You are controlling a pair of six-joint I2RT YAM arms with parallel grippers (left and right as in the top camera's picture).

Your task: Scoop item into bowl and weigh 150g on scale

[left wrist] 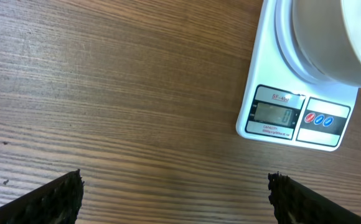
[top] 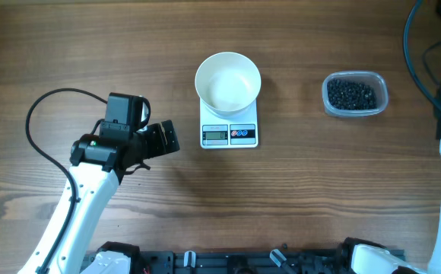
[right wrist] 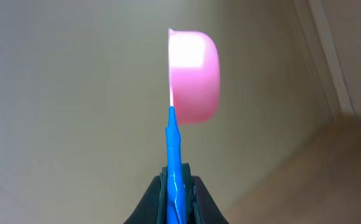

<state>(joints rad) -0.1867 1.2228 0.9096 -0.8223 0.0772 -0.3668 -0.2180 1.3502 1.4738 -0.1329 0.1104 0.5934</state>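
**Scoop in hand and raised; no beads taken yet**

Right fingers (right wrist: 148,204): closed tight on the blue handle of a pink scoop (right wrist: 196,74). The scoop stands straight up from the fingers with its cup side-on and empty. Only a pale wall shows behind it.

Left fingers (left wrist: 56,199): spread to full width, holding nothing, low over the bare bench (top: 319,190).

The scale (top: 230,134) lies ahead and to the right of the left fingers, near but not touching. The white bowl (top: 228,80) sits on its platform, and the bowl looks empty. The beads (top: 351,93) are all in a clear tub (top: 384,97), well beyond the scale from the left fingers. Their distance from the right fingers cannot be told.

Assessment: the first scoop is not yet begun.

Recommendation: lower the scoop to the tub and turn the cup's mouth towards the beads. Enter at a shallow angle so the light tub does not slide. Carry the scoop level and tip it over the bowl's middle. Take small loads near the target weight. The display reads 0.
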